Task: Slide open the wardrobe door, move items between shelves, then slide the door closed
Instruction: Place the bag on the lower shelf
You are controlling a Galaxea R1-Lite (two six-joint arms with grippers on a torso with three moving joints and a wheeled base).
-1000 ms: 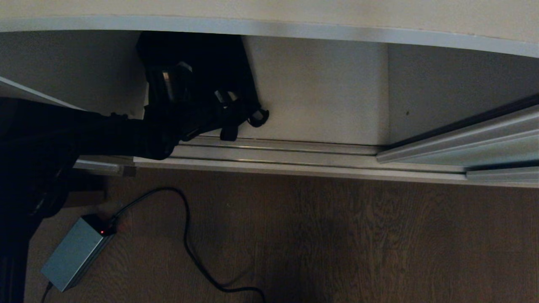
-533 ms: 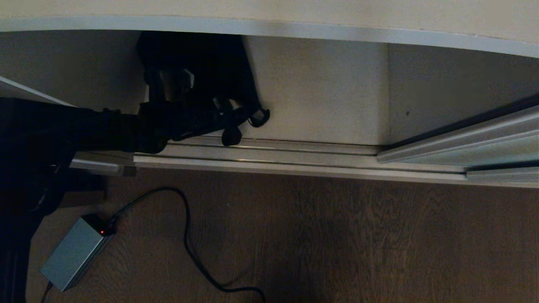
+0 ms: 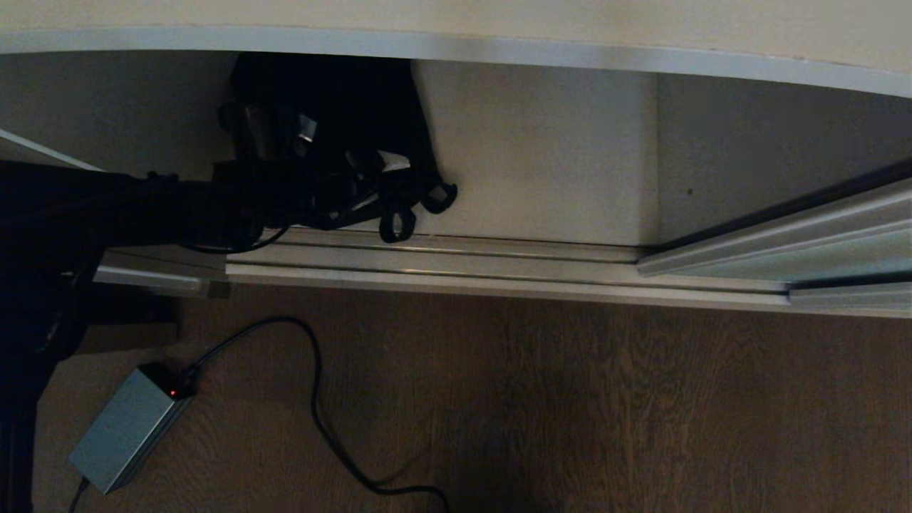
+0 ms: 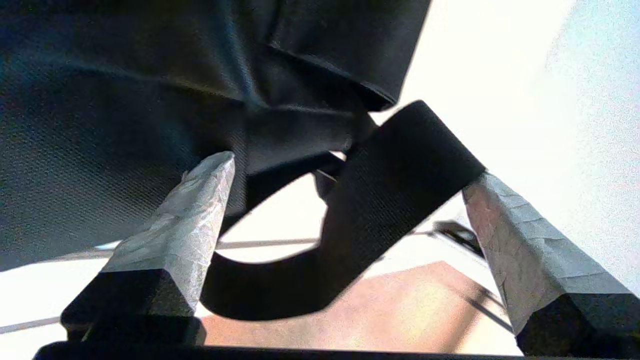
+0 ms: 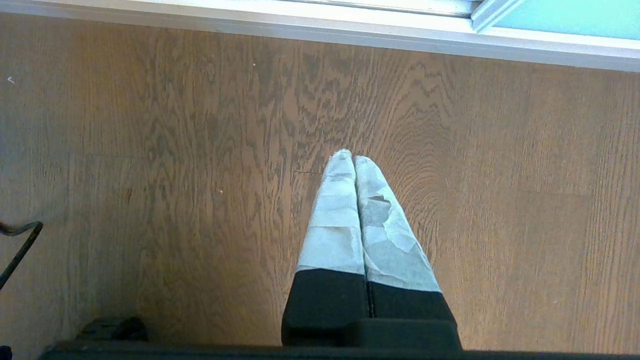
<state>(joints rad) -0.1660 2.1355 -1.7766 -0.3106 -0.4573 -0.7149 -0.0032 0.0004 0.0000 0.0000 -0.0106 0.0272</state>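
Head view: you're looking under the upper shelf [image 3: 499,51] into the open wardrobe, and your left gripper [image 3: 342,182] is reaching in at the left end of the bottom shelf [image 3: 541,171]. The black fabric bag [image 3: 356,100] is sitting there against the back, its loop straps [image 3: 427,199] spilling toward the shelf's front edge, just behind the floor track [image 3: 463,260]. The sliding wardrobe door [image 3: 819,242] is standing off to the right, so the opening is done.

Left wrist view: your left gripper [image 4: 350,170] is spread wide, gripping nothing; one wide strap [image 4: 380,200] is draping loose between the fingers [image 4: 190,220], the bag [image 4: 100,125] bunched just beyond.

Right wrist view: your right gripper [image 5: 354,159] is hanging parked over the wooden floor [image 5: 150,150], fingers pressed together and empty.

You're looking to be in the shelf-transfer step, at the bag. The next move calls for minding that strap: it's lying right across the open fingers.
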